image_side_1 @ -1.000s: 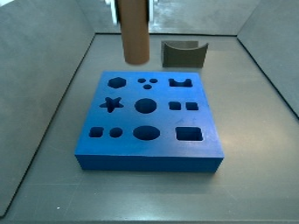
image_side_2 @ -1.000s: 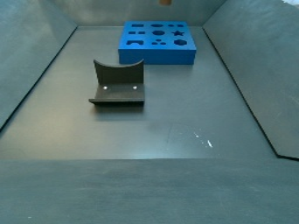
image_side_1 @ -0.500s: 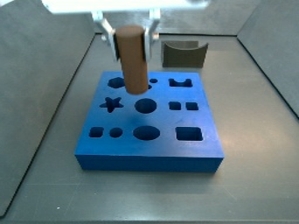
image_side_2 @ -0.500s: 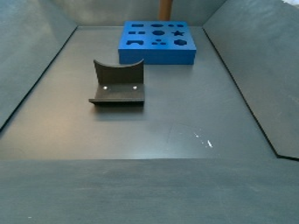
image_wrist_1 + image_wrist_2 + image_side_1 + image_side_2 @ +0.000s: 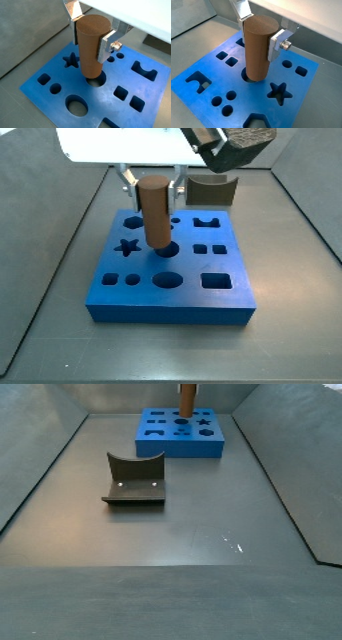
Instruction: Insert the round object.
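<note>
Brown wooden peg (image 5: 90,47), clamped upright by the gripper (image 5: 92,30), hangs with its lower end above and a little off the blue block's (image 5: 174,303) centre round hole (image 5: 248,75). Keep it vertical; lower slowly; release only once seated.

A robotics lab test cell: a bare grey metal floor (image 5: 187,534) with sloped grey walls, a blue block with shaped holes (image 5: 171,268) at the far end, and the gripper (image 5: 148,180) above it clamping the tall brown wooden cylinder peg (image 5: 156,213).
</note>
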Tool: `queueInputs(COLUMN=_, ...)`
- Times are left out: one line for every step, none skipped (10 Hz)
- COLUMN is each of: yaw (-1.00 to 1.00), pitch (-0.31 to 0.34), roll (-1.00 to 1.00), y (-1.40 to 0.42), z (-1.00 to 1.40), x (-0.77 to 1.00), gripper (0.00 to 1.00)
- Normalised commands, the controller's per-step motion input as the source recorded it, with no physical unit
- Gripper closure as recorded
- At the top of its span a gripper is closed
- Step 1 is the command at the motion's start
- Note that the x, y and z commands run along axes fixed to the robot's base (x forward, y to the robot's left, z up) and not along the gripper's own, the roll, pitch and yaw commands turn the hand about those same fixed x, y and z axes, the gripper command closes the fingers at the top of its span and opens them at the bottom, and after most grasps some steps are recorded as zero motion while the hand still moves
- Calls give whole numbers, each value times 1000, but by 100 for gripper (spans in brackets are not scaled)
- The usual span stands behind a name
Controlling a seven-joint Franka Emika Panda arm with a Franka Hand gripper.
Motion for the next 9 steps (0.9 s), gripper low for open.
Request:
queueInputs(yaw=-123, pitch=51, roll=0, y=0, z=-329, x=289, gripper=100)
queueInputs(yaw=-114, pitch=31, roll=0, y=0, z=-374, x=243, gripper=100)
queueInputs(yaw=-97, pitch=27, roll=0, y=0, z=-394, x=163, gripper=100)
queueInputs(yaw=-80, pitch=20, roll=16, y=0, z=-394, x=94, gripper=100)
queueInputs(yaw=-80, pitch=7, roll=0, y=0, z=-414, x=97, gripper=100)
queueInputs(yaw=-91, pitch=0, roll=11, y=0, z=-489, x=40, gripper=100)
queueInputs(yaw=-89, pitch=0, roll=44, y=-14, z=-511, x=0, gripper=100)
queueInputs(yaw=0, pitch=-129, roll=174, y=-151, z=-520, x=-111, gripper=100)
queueInputs(yaw=0, pitch=-84, roll=190, y=-171, z=-394, x=-80, gripper=100)
